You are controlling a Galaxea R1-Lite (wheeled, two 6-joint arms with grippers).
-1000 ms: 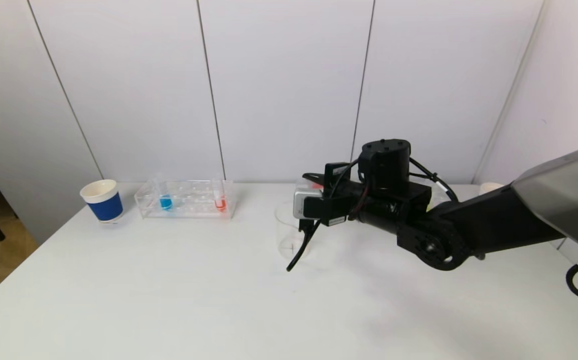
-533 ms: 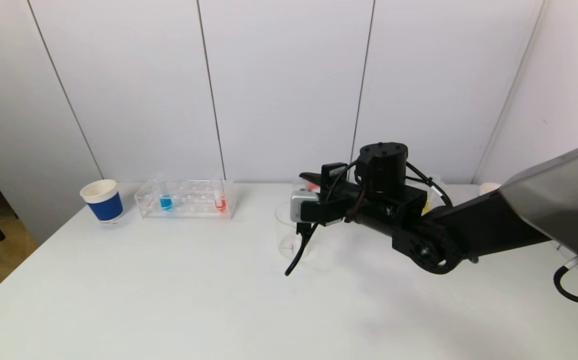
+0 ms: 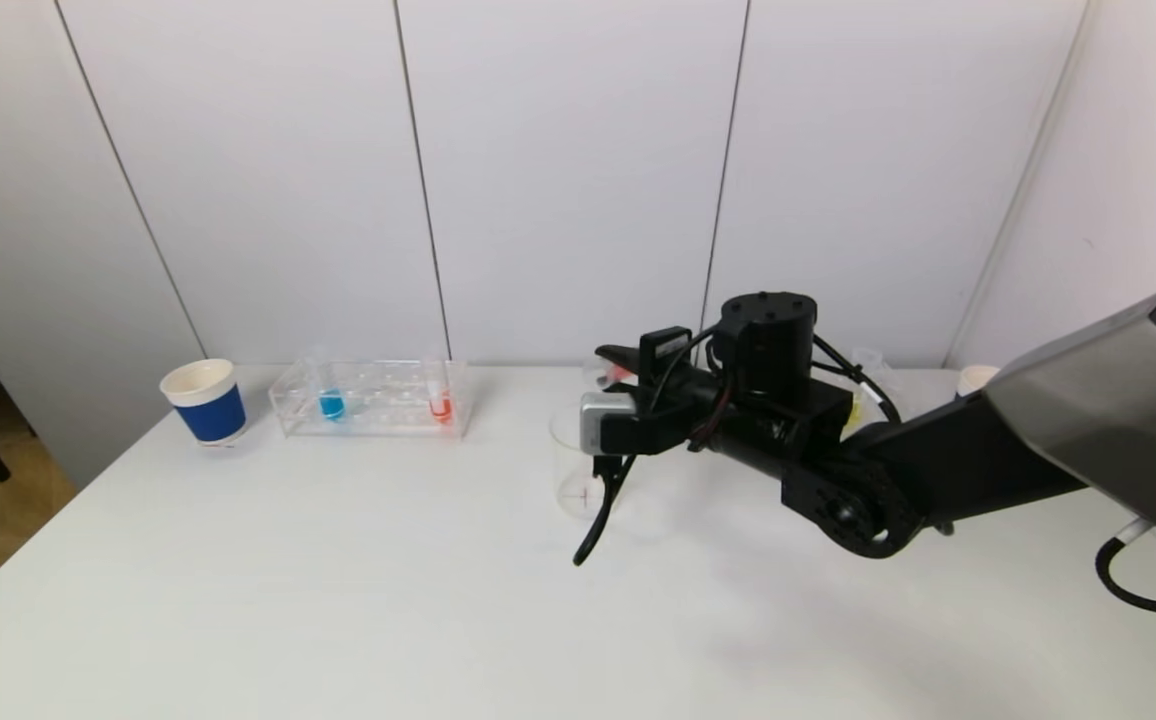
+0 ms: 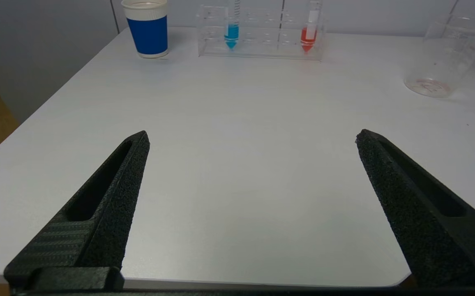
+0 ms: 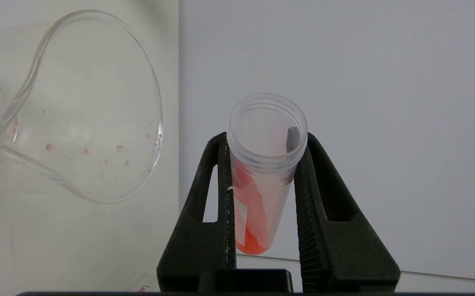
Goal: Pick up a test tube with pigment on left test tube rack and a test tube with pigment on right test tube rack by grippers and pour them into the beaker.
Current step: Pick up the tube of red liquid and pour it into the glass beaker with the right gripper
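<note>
Red liquid sits in the tube point(image 5: 262, 176) that the right tool point(image 5: 262, 139) clamps just below its open rim, both fingers point(image 5: 217, 185) pressed on its sides. Tube is laid over near horizontal, mouth next to the beaker point(image 5: 97, 107) rim but not touching it; liquid pools along one side of the tube w/ none at the lip. Beaker is clear glass w/ a few pink drops on its inner wall & a pink film at the bottom. In head view the right arm reaches across the white desk point(image 3: 338, 600) w/ its tool beside & above the beaker point(image 3: 573, 470), which stands upright near desk centre. Left rack point(image 3: 373, 398), clear plastic, stands at the back left of the desk w/ a blue tube point(image 3: 330, 395) & another red tube point(image 3: 440, 395) upright in it, well apart from each other. Blue-and-white cup point(image 3: 204, 401) stands just left of the rack. Left tool point(image 4: 254, 139) is spread wide w/ nothing between its fingers, low over the desk's near edge, facing rack & cup; it is out of the head view.
</note>
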